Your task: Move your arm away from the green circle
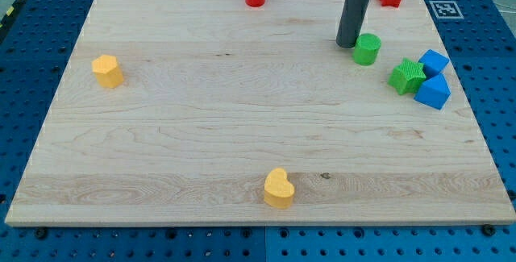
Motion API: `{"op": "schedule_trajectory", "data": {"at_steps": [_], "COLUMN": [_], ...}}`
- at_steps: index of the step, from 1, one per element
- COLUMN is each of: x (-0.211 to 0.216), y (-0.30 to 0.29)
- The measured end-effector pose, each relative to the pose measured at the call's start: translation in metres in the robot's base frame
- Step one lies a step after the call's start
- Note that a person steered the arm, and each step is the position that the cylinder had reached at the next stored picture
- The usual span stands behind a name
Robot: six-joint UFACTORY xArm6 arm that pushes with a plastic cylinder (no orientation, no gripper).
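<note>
**Tip beside the green circle**

My tip (347, 46) touches the green circle (367, 49) on its left side, near the board's (201, 133) top right corner (it is a bare rod, with no claw to clench). A green star (408, 76) sits nearby.

view: single | high, angled down | covers whole wooden board (201, 133) (mid-range)

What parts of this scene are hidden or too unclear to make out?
- Camera view: the rod above my tip is cut off by the view's top edge.
- Whether my tip touches the green circle cannot be told.
- The blue blocks overlap; the green block hides at most a bit of the rear one's left side.
</note>
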State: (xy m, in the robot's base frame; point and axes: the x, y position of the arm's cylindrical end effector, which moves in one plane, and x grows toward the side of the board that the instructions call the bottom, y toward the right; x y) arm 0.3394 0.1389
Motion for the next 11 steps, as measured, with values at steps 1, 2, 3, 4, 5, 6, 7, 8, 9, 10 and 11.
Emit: {"op": "schedule_trajectory", "data": {"at_steps": [1,2,3,4,5,6,7,8,9,10,11], "x": [0.008,0.020,0.029,0.027,0.015,0.004,0.004,0.004,0.004,0.004,0.005], "y": [0.001,0.030,0.059,0.059,0.034,0.004,-0.005,-0.005,-0.001,0.003,0.004]}}
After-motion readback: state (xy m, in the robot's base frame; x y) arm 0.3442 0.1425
